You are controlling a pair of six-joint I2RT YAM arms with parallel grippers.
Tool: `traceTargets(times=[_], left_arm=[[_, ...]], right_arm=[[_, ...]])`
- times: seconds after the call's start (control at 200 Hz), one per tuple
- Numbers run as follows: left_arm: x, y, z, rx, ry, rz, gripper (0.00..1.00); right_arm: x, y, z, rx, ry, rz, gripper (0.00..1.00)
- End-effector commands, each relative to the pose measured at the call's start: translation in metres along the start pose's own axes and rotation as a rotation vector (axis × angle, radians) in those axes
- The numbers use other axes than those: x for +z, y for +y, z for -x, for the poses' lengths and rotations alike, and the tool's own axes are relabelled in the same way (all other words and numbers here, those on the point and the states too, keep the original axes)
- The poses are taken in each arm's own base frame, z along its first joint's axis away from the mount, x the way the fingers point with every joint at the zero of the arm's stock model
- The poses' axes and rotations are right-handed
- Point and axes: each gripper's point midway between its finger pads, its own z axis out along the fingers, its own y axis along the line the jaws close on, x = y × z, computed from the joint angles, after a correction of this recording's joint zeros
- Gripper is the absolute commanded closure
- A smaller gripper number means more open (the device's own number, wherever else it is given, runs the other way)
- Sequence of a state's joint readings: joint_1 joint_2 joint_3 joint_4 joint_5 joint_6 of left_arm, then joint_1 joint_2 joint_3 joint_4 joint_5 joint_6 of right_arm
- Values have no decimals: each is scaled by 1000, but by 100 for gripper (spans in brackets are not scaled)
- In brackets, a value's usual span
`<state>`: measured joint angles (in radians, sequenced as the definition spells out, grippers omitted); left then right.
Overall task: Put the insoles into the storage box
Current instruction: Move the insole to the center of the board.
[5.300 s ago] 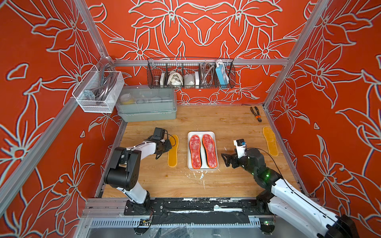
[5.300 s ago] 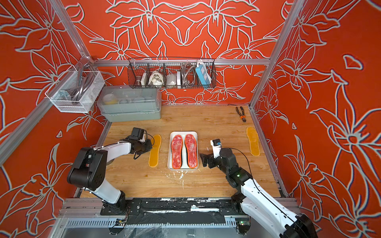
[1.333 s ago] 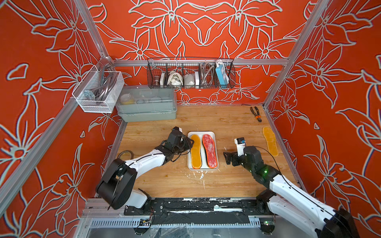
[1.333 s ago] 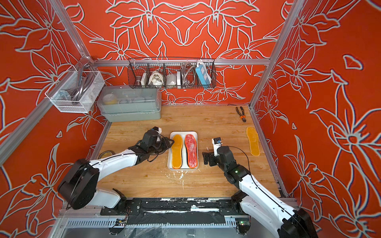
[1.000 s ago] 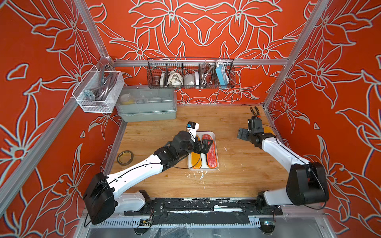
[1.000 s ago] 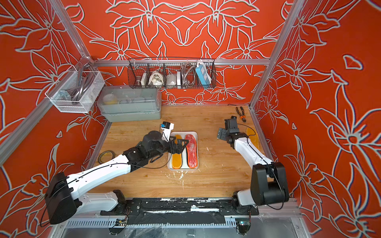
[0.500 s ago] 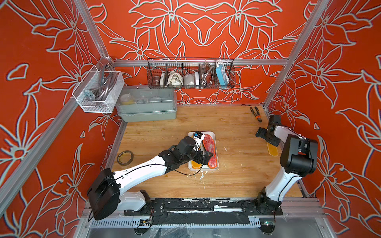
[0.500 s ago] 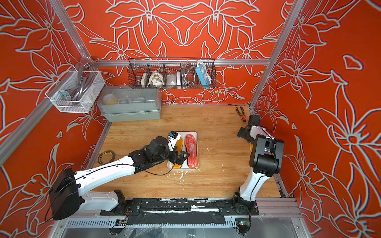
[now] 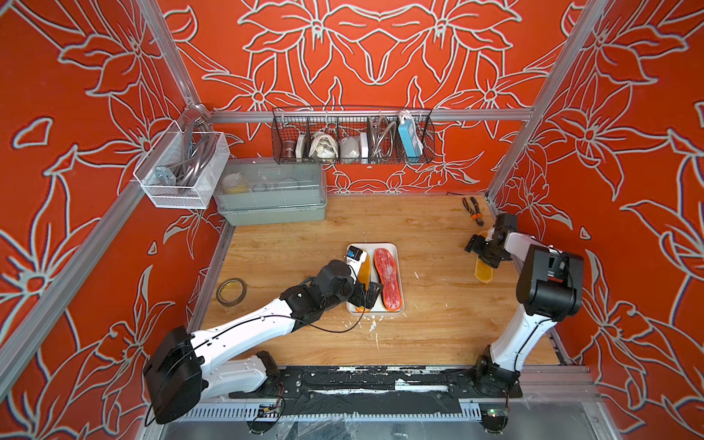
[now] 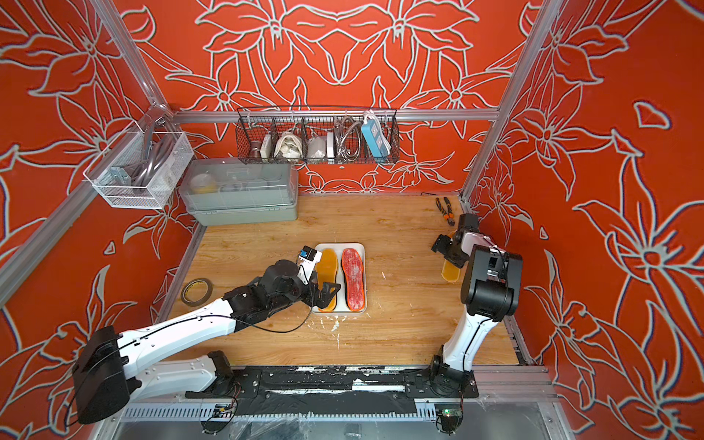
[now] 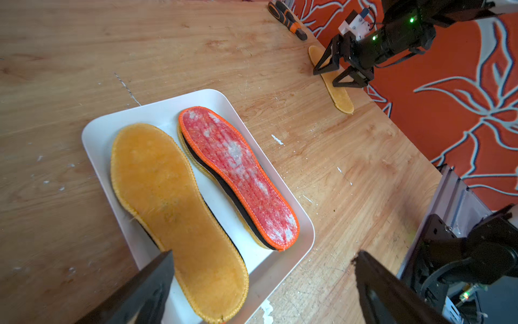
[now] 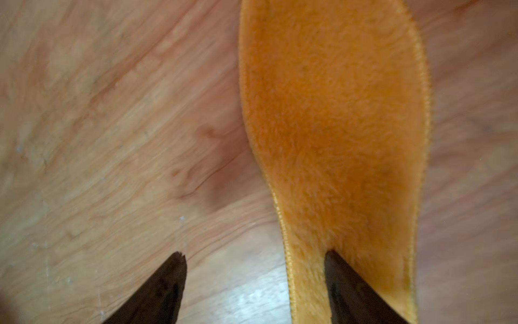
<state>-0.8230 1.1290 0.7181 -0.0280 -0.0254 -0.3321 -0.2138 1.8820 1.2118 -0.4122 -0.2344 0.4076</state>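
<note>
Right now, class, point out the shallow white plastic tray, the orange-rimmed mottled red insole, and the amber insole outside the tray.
White plastic tray [image 11: 96,134]: left wrist view, bare corner.
Mottled red insole [image 11: 238,179]: left wrist view, middle.
Amber insole outside tray [image 12: 336,112]: right wrist view, broad part.

Bare worktop [image 9: 430,274] lies between the storage box [image 9: 388,247] and the insole [image 9: 483,272] at the right edge; pliers [image 9: 471,208] sit in the far right corner.

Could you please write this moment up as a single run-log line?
left pincer: open over storage box | right pincer: open, astride edge of loose yellow insole | boxed on top: amber insole, red insole
</note>
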Motion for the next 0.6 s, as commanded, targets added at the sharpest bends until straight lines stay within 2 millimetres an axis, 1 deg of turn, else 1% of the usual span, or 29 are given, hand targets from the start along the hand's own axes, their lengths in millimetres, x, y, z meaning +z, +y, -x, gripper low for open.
traceTargets(times=[0.0,0.155,0.195,0.215,0.35,0.4,0.43,0.5,0.54,0.595], left_arm=[[-12,11,4,24,-35,63,1],[-27,22,4,31,-65,111,1],[-26,25,-1,33,-59,121,1],[-34,25,4,30,-88,116,1],[-41,34,-3,21,-99,143,1],[-41,36,-6,16,-101,149,1],[-41,36,-7,16,-101,147,1],[-37,36,-11,18,-93,139,1],[-33,34,-13,24,-84,131,1],[-28,31,-13,31,-71,118,1]], right_arm=[[2,18,-52,-64,141,-52,21],[-6,45,-83,-150,162,-59,21],[-7,51,-93,-177,171,-65,21],[-8,52,-97,-188,175,-68,21],[-13,59,-132,-246,205,-72,21],[-15,59,-144,-245,203,-68,22],[-16,63,-151,-246,203,-45,22],[-19,75,-167,-236,214,33,23],[-21,86,-175,-245,227,84,23],[-23,98,-183,-245,244,135,24]])
